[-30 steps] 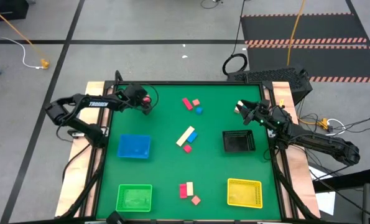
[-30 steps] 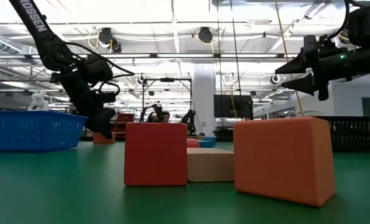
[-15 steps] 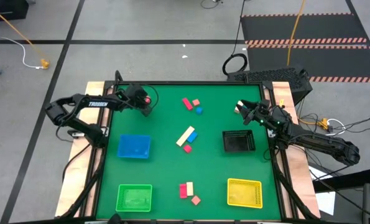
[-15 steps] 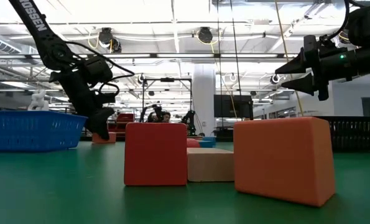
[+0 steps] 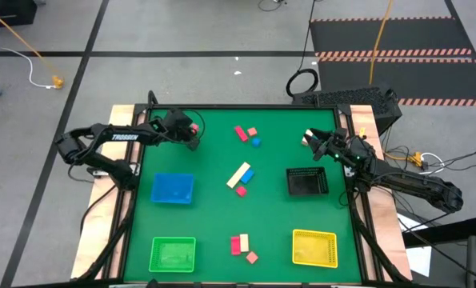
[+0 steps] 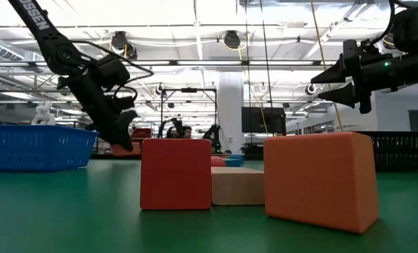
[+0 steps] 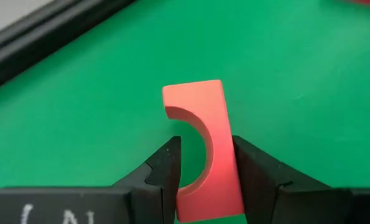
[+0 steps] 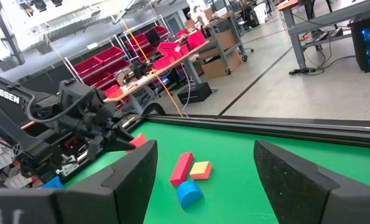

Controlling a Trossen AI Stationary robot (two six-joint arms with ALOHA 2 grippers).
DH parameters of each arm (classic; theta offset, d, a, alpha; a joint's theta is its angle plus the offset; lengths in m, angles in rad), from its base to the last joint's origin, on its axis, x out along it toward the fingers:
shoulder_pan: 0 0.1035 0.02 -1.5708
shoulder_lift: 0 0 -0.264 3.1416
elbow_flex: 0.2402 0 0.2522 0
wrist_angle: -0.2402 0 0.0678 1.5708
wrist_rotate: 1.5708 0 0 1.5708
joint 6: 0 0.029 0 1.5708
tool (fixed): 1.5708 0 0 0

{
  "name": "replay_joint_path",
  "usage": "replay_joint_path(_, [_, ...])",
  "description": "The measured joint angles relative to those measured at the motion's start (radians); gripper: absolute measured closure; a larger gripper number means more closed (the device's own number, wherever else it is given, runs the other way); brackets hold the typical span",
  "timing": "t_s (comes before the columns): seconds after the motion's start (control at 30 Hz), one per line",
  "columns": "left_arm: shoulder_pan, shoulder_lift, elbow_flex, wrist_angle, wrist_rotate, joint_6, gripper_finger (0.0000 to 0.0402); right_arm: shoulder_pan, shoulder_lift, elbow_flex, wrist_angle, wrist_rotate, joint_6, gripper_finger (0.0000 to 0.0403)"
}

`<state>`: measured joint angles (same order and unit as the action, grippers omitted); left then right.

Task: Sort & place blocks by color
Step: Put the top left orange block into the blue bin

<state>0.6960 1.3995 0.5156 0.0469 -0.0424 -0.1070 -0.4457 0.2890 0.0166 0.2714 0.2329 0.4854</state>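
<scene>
My left gripper (image 5: 192, 136) hangs over the table's far left part, shut on a salmon-pink arch block (image 7: 203, 137), which also shows in the right wrist view (image 8: 139, 142). My right gripper (image 5: 309, 138) waits open near the far right edge, level and holding nothing. Three groups of blocks lie flat on the green mat. At the far middle are a red bar (image 5: 241, 133), a salmon cube (image 5: 253, 131) and a blue piece (image 5: 256, 142). In the middle lie a cream bar (image 5: 238, 175) with a blue and a red piece. Near the front edge are red (image 5: 235, 245), cream and salmon pieces. My left gripper pinches the arch between its two fingers. One finger (image 7: 253, 174) lies on the flat back face (image 7: 227, 155); the other (image 7: 165, 173) stands at the hollow side, by the near leg. The fingers slant down from the table's left, along the arch. Its free end sticks out ahead, clear of the mat.
Four trays stand on the mat: blue (image 5: 172, 188) at the left, green (image 5: 173, 254) near left, yellow (image 5: 314, 247) near right, black (image 5: 306, 182) at the right. Bare green mat lies between the left gripper and the blue tray.
My left gripper has risen a little and shifted toward the table's right with the arch block. The arch stood on the mat a second ago and now hangs just clear of it. My right arm has kept still.
</scene>
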Motion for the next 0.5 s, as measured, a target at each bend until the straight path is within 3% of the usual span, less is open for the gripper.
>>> replay_joint_path(0.23, [-0.12,-0.11,0.0,-0.052,0.08,-0.087,0.0277,0.0,0.0,0.0,0.0,0.0,0.0,0.0144])
replay_joint_path(0.5, [-0.339,-0.253,0.0,-0.058,0.036,-0.245,0.0276,0.0,0.0,0.0,0.0,0.0,0.0,0.0144])
